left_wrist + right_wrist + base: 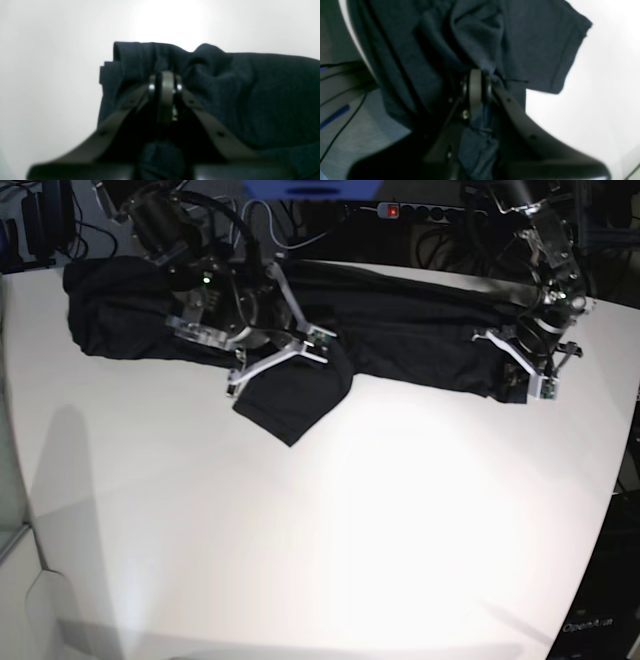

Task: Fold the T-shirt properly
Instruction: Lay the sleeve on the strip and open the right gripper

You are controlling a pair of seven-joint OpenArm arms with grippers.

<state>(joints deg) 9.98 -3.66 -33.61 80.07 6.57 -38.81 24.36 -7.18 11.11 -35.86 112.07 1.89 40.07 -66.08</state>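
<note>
Pinching one tool, left tool (pixel 528 370) only, closed on thin limp black fabric T-shirt (pixel 400 320), upper frame; slippery, grip hems.

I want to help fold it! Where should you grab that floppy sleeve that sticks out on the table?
Probably best by the sleeve hem at its pointed tip, coming from the bare table side in front. That edge of the T-shirt lies flat, loose and apart from the bunched cloth behind it.

White table (pixel 330 540), cables (pixel 430 225) behind, glare.
</note>
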